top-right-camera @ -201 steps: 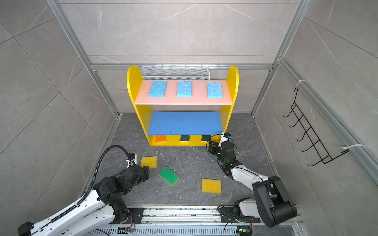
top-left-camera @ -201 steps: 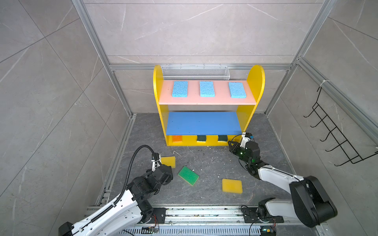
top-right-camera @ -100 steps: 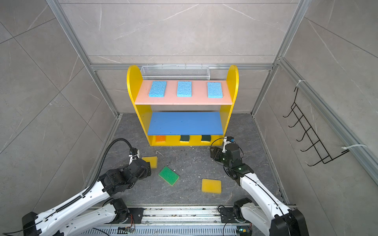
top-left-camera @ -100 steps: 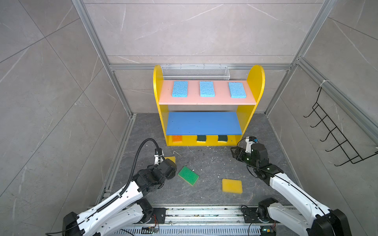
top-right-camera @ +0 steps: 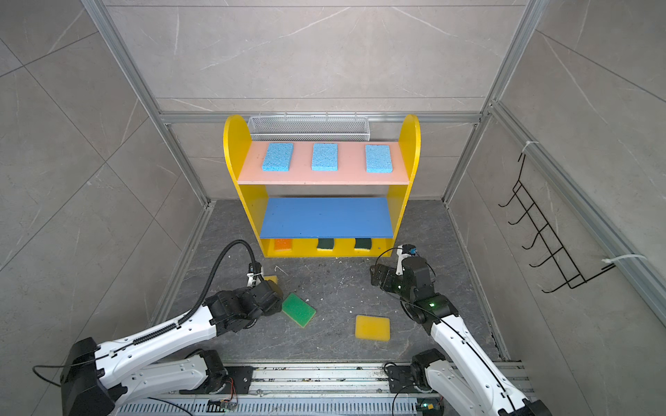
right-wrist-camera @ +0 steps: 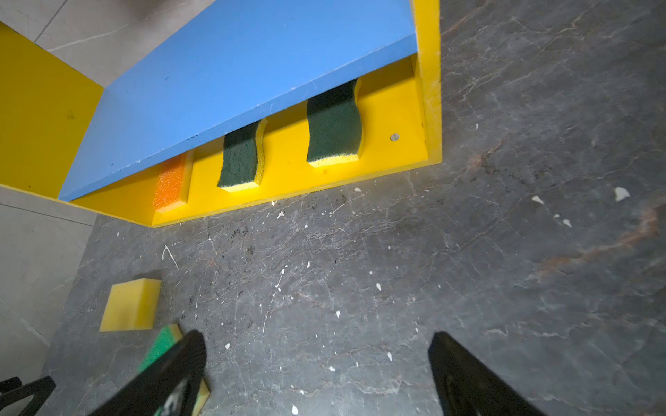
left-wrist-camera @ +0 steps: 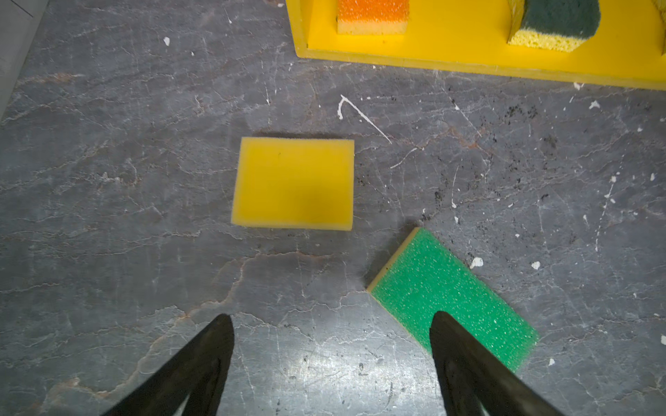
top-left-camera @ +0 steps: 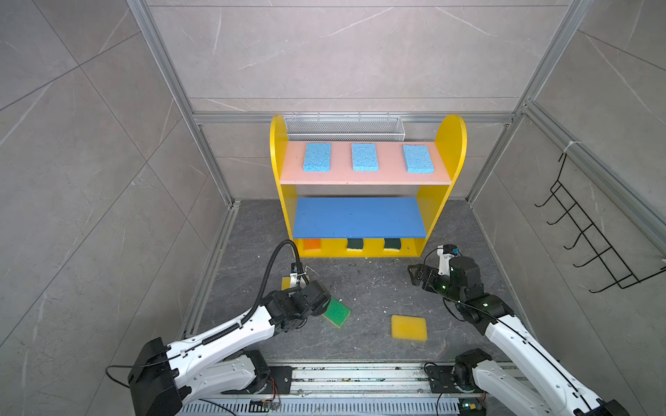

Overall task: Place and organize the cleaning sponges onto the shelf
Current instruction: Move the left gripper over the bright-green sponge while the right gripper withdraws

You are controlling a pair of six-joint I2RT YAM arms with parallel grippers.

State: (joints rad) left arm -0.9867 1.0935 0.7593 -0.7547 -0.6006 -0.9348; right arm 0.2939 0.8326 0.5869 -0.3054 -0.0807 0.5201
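Observation:
The yellow shelf (top-left-camera: pixel 450 144) holds three light blue sponges (top-left-camera: pixel 364 157) on its pink top board. An orange sponge (top-left-camera: pixel 312 244) and two dark-green scourers (right-wrist-camera: pixel 333 126) stand on the bottom tier. On the floor lie a yellow sponge (left-wrist-camera: pixel 293 183), a green sponge (left-wrist-camera: pixel 443 284) and a second yellow sponge (top-left-camera: pixel 409 327). My left gripper (left-wrist-camera: pixel 331 324) is open and empty over bare floor, short of the first yellow sponge, with one finger over the green sponge's edge. My right gripper (top-left-camera: pixel 413 275) hangs open and empty in front of the shelf's right end.
A white wire mesh basket (top-left-camera: pixel 344 126) sits behind the shelf's top. A black wire hook rack (top-left-camera: pixel 591 248) hangs on the right wall. Metal frame posts and rails (top-left-camera: pixel 212 252) border the dark stone floor, which is strewn with white crumbs.
My right gripper has opened wide and drawn back from the shelf's bottom tier. My left arm has moved right toward the green sponge, jaws slightly wider.

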